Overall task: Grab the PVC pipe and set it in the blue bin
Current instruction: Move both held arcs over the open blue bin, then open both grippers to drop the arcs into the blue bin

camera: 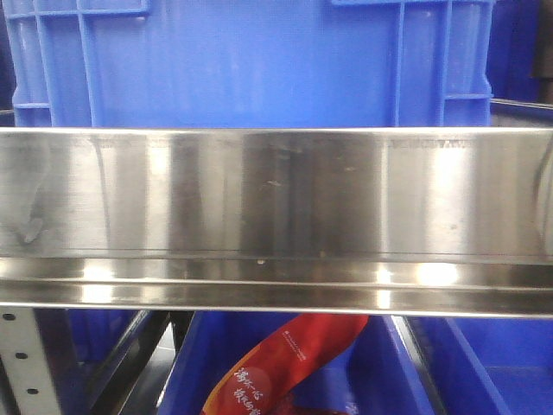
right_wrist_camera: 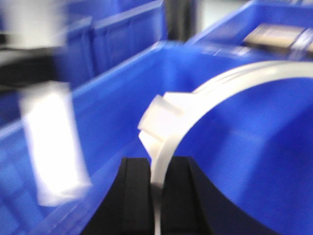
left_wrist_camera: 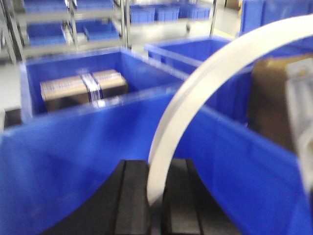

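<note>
PVC pipe [left_wrist_camera: 195, 98], white and curved, is pinched by both the left end effector [left_wrist_camera: 155, 196] and right end effector [right_wrist_camera: 156, 196] above a blue bin [right_wrist_camera: 244, 161]. Only the front view shows the steel shelf [camera: 276, 199].

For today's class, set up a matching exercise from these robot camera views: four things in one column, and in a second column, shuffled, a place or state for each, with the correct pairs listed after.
Column A
1. white curved PVC strip
2. cardboard box
3. red printed bag
4. steel shelf rail

Column B
a. lying in a blue bin below the shelf
b. pinched between black gripper fingers
c. running across the front view under a blue crate
d. banded with tape, sitting inside a blue bin

Pairs: 1-b, 2-d, 3-a, 4-c
</note>
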Action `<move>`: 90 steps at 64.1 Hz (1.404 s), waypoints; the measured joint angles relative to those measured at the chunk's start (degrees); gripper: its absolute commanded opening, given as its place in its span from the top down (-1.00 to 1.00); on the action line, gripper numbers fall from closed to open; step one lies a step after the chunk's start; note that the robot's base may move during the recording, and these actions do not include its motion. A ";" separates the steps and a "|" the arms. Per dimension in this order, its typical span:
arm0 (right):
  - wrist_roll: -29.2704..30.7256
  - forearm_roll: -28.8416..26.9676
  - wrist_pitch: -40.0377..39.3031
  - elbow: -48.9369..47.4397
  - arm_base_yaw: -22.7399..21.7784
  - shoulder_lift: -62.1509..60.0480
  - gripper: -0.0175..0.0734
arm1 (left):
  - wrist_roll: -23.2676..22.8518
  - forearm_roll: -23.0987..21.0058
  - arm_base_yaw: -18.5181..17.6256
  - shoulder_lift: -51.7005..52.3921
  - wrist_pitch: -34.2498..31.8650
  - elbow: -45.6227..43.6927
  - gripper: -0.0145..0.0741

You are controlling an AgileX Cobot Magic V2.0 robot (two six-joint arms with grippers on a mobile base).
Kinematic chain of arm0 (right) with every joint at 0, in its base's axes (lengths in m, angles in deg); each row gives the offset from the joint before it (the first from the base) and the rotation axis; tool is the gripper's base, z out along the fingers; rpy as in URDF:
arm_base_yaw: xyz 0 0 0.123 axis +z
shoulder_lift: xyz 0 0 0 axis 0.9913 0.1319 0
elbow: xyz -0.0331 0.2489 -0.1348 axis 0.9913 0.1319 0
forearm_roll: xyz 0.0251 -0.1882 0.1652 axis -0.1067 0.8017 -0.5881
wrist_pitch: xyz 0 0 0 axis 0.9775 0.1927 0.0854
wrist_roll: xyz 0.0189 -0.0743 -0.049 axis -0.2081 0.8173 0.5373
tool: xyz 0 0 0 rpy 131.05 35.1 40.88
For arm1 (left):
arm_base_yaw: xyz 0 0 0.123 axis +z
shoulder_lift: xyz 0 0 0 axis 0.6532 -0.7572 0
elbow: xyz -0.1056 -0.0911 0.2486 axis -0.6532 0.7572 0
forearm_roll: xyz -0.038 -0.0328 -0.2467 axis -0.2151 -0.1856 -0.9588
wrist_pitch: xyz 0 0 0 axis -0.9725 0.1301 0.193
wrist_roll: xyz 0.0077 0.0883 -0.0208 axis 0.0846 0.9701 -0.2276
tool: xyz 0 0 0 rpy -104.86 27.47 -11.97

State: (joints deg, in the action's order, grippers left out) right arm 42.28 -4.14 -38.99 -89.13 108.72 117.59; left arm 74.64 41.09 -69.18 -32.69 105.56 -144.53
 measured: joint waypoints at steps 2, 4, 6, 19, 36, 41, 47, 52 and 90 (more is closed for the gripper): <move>0.00 0.00 0.43 -0.35 0.46 0.82 0.76 | 0.00 -0.15 0.00 -0.87 0.00 -0.07 0.82; 0.00 -0.13 0.89 -0.48 0.93 1.71 0.62 | 0.00 -0.15 0.00 -1.30 0.12 -0.07 0.72; 0.00 -0.14 1.36 -0.72 1.26 2.31 0.54 | 0.00 -0.26 0.00 -1.69 0.44 -0.07 0.64; 0.00 -0.97 2.60 -0.86 1.72 3.42 -0.01 | 0.00 -0.58 0.00 -2.06 2.74 -0.31 -0.19; 0.00 -1.07 2.36 -0.98 1.72 3.05 0.29 | 0.00 -0.69 0.00 -1.78 3.02 -0.43 -0.02; 0.00 -1.17 2.36 -1.47 1.85 2.11 0.50 | 0.00 -0.69 0.00 -1.20 2.91 -0.77 0.32; 0.00 -1.17 2.24 -1.85 1.85 0.39 0.74 | 0.00 -0.69 0.00 0.40 2.66 -1.21 0.69; 0.00 -1.17 1.67 -2.10 1.85 -1.05 0.94 | 0.00 -0.69 0.00 1.76 2.39 -1.44 0.92; 0.00 -0.03 -4.95 6.59 1.85 -16.08 0.97 | 0.00 -3.88 -1.57 19.48 2.33 6.24 0.92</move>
State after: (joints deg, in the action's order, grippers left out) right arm 42.28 -4.17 -43.94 -82.53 110.56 101.51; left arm 74.64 37.21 -70.76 -13.21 107.89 -138.29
